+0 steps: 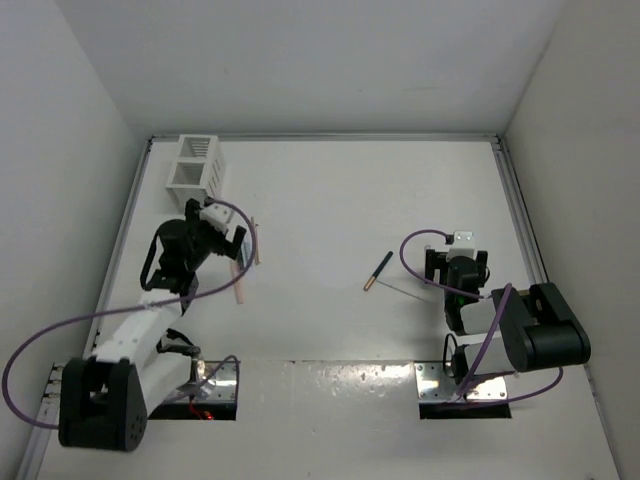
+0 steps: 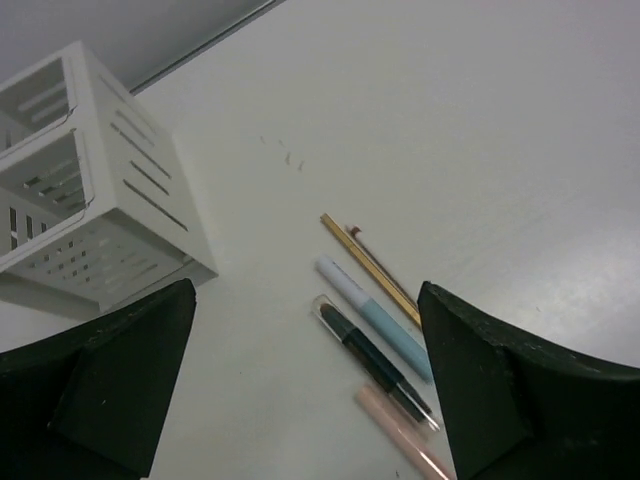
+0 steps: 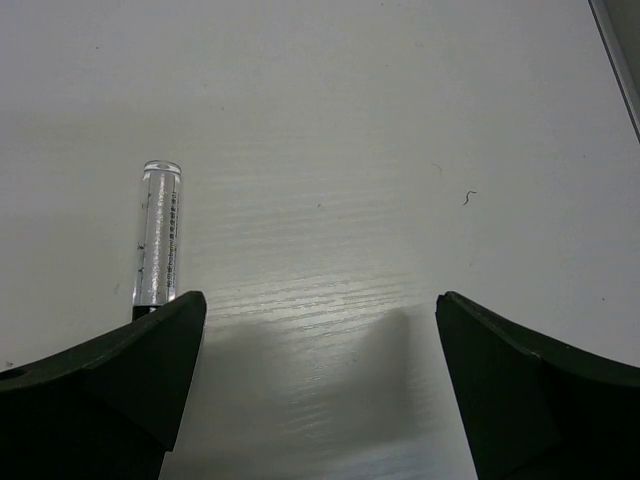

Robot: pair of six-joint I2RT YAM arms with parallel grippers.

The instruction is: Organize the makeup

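Several makeup sticks lie side by side under my open left gripper (image 2: 307,292): a tan stick (image 2: 372,270), a pale blue stick (image 2: 378,322), a dark stick with a clear cap (image 2: 372,358) and a pink stick (image 2: 402,432). From above, the left gripper (image 1: 232,248) hovers over them, with the tan stick (image 1: 255,243) and the pink stick (image 1: 240,284) showing beside it. A black stick with a copper tip (image 1: 378,271) lies mid-table. My right gripper (image 1: 457,263) is open and empty (image 3: 322,300). A clear silvery stick (image 3: 160,235) lies just outside its left finger.
A white slotted rack (image 1: 197,163) stands at the far left, also in the left wrist view (image 2: 95,200). Raised rails run along the table's left, far and right edges (image 1: 520,200). Purple cables loop from both arms.
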